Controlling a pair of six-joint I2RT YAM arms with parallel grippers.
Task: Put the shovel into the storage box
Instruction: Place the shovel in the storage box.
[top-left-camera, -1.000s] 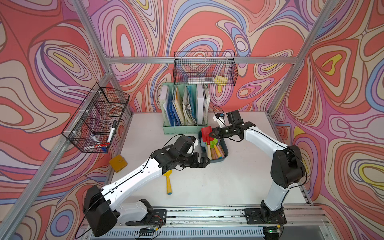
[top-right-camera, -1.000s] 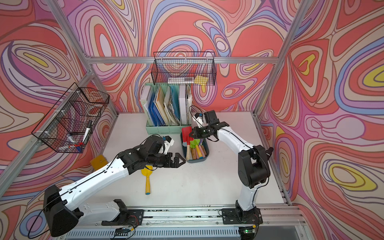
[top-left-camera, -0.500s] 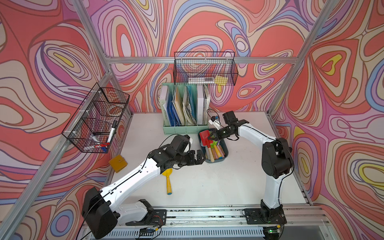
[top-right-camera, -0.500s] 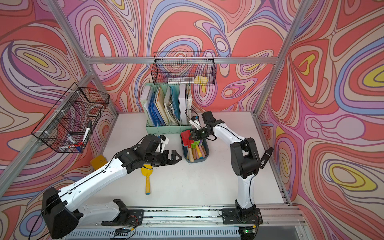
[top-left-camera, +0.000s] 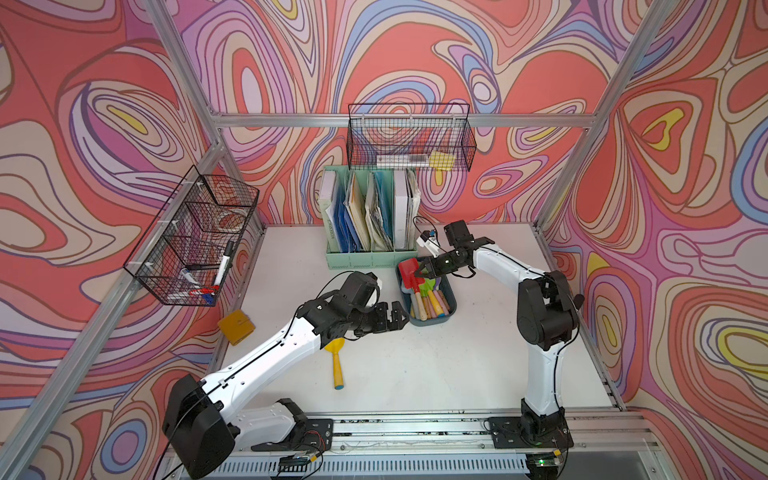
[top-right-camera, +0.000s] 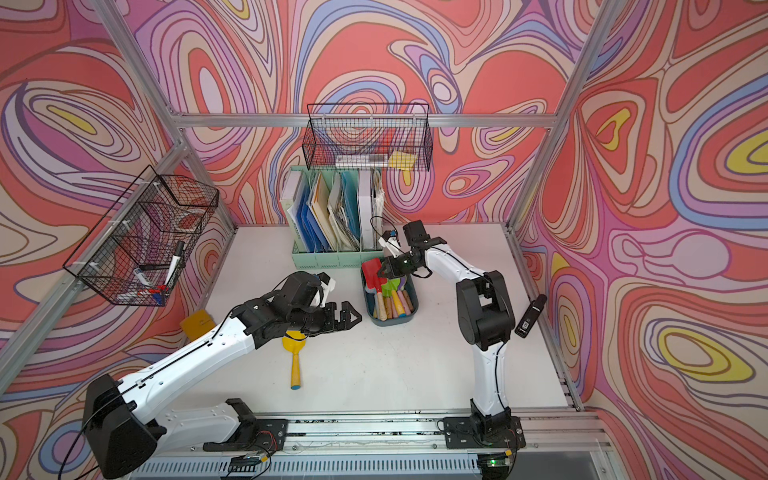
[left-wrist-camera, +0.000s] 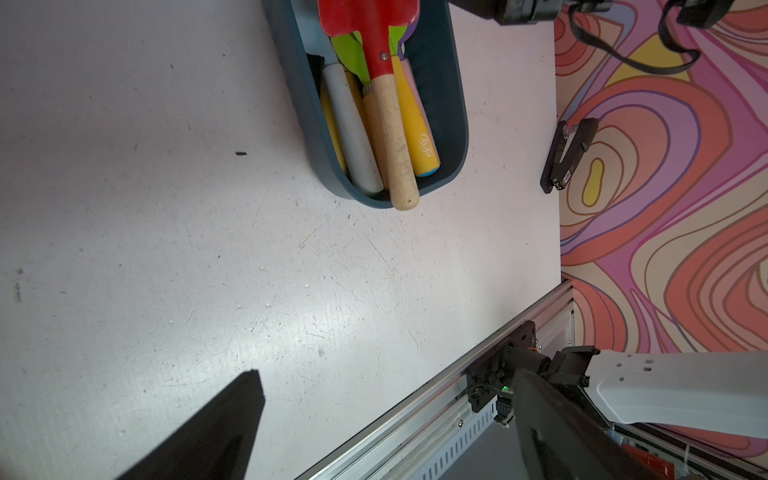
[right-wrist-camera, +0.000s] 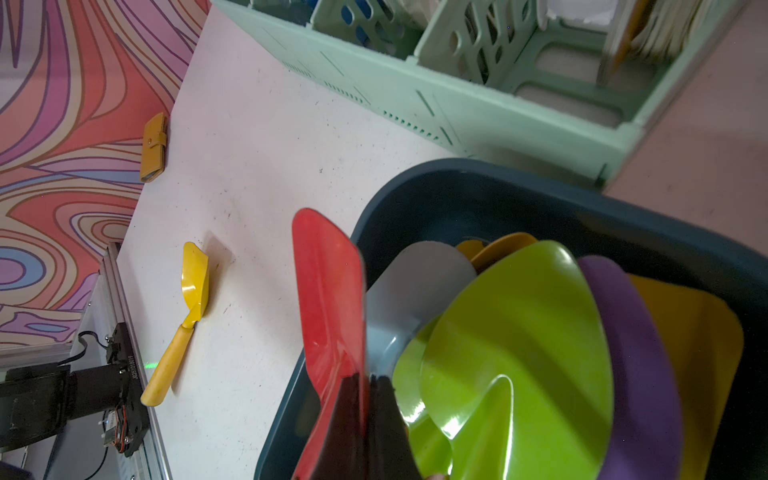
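1s on, R claw (top-left-camera: 420, 274) still pinches red shovel (top-left-camera: 409, 269) in storage box (top-left-camera: 432, 322).

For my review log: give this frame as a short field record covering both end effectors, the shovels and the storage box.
left end effector: open, empty, hovering beside the storage box
right end effector: shut on the red shovel blade, over the box
red shovel: on top of the pile, handle end overhanging the rim
yellow shovel: lying on the table, outside the box
storage box: holds several other shovels
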